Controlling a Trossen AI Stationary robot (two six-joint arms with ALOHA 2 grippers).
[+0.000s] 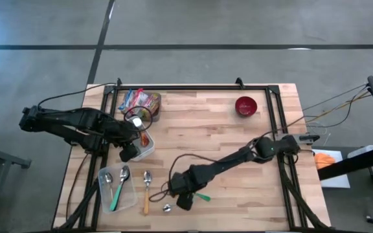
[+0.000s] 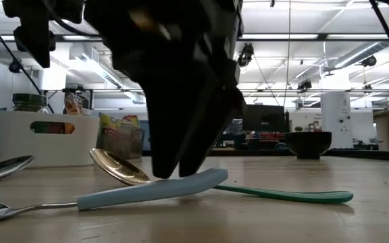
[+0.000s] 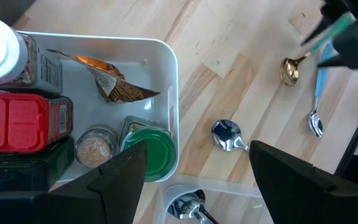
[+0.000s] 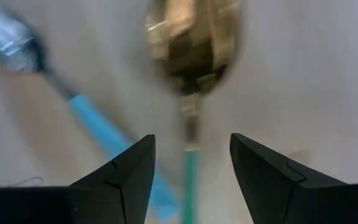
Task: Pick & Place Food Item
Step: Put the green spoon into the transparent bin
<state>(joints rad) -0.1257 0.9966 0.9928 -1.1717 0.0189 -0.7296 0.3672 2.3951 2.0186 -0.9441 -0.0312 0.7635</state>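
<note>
From above, the right gripper (image 1: 184, 201) hangs low over the green-handled, gold-bowled spoon (image 1: 203, 196) at the wooden worktop's (image 1: 206, 136) near edge, while the left gripper (image 1: 129, 153) hovers, fingers parted, over the white food bin (image 1: 149, 147). The right wrist view shows the fingers spread astride the green handle, gripping nothing. They could also nip the blue-handled spoon (image 4: 98, 127) lying just beside it.

A green-handled spoon (image 2: 289, 196) with a gold bowl lies flat on the wooden surface (image 1: 225, 139), beside a blue-handled spoon (image 2: 154, 190).
</note>
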